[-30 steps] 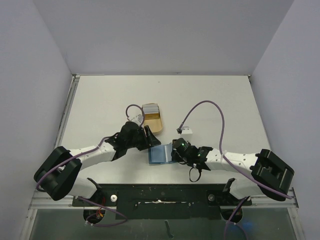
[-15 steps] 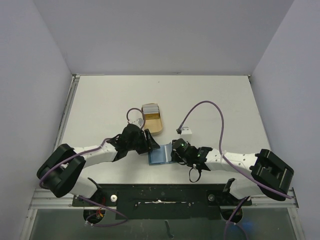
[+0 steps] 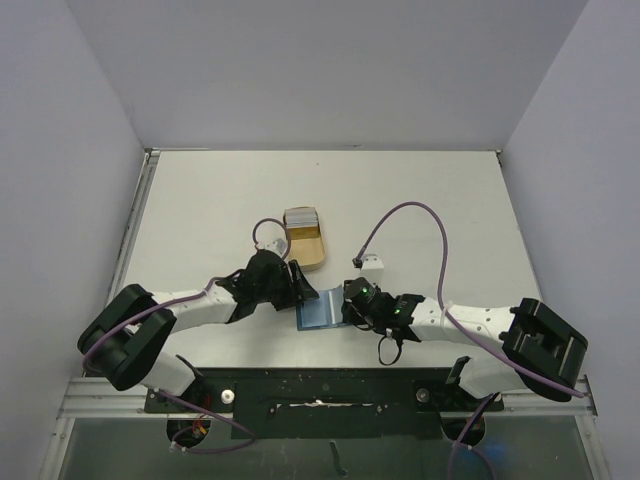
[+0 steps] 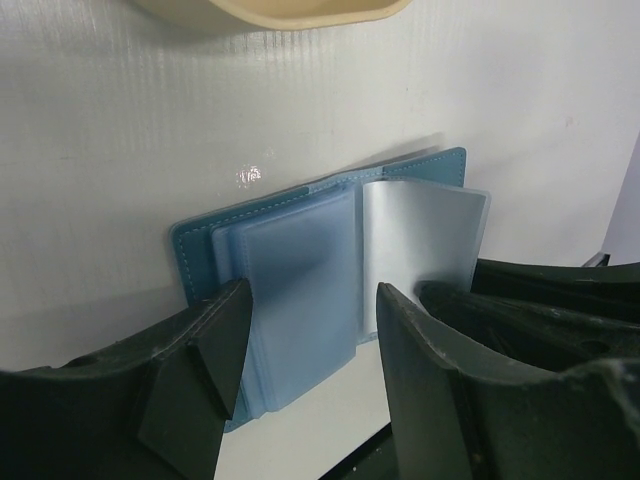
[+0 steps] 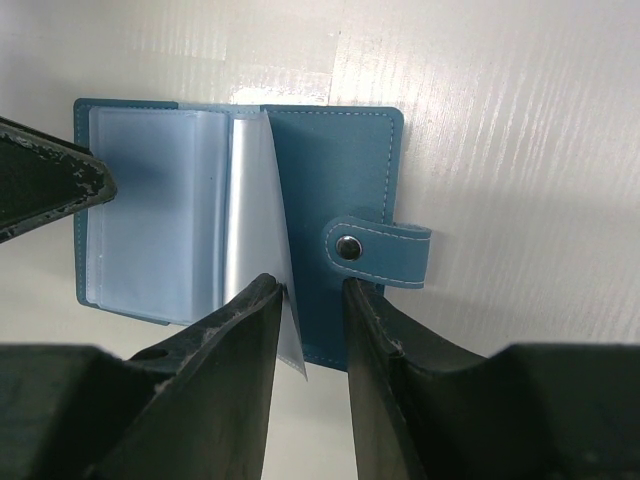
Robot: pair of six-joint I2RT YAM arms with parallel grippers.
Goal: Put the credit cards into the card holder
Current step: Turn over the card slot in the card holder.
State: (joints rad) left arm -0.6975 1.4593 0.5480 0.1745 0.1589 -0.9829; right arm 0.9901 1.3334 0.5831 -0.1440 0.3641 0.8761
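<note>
The teal-blue card holder lies open on the table, with clear sleeves on its left half and its snap tab to the right. My left gripper is open and empty, with its jaws astride the holder's left edge. My right gripper has its jaws a narrow gap apart, with the tips down on the holder's right cover. One clear sleeve stands against its left finger. The credit cards lie stacked in the far end of the tan tray.
The tan oblong tray sits just beyond the holder, and its rim shows in the left wrist view. The right arm's purple cable loops above the table. The right gripper's white camera mount shows right of the tray.
My left gripper has moved a little nearer, toward the holder's left edge. The right gripper and the holder have stayed put.
</note>
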